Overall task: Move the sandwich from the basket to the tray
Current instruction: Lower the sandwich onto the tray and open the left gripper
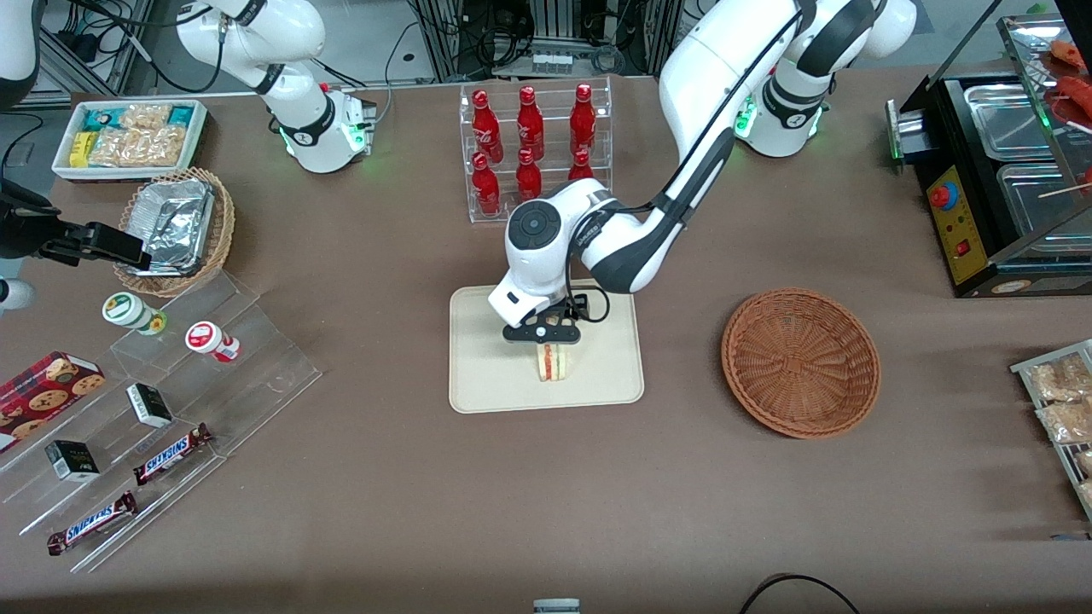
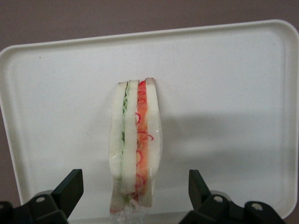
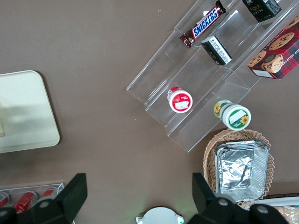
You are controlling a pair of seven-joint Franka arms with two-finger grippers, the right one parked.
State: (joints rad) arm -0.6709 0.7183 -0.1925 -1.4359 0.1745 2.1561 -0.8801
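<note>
Sandwich (image 2: 135, 144) on tray (image 2: 224, 93), gripper (image 2: 135, 193) spread

Two chocolate bars (image 1: 172, 454) (image 1: 91, 523) on the clear stepped stand (image 1: 256, 375) near the cookie box (image 1: 43, 394) each read "SNICKERS" in blue letters. No other text is legible.

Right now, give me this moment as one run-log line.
gripper: open, over tray | sandwich: on tray, standing on edge, released | basket: empty, toward working arm's end
</note>
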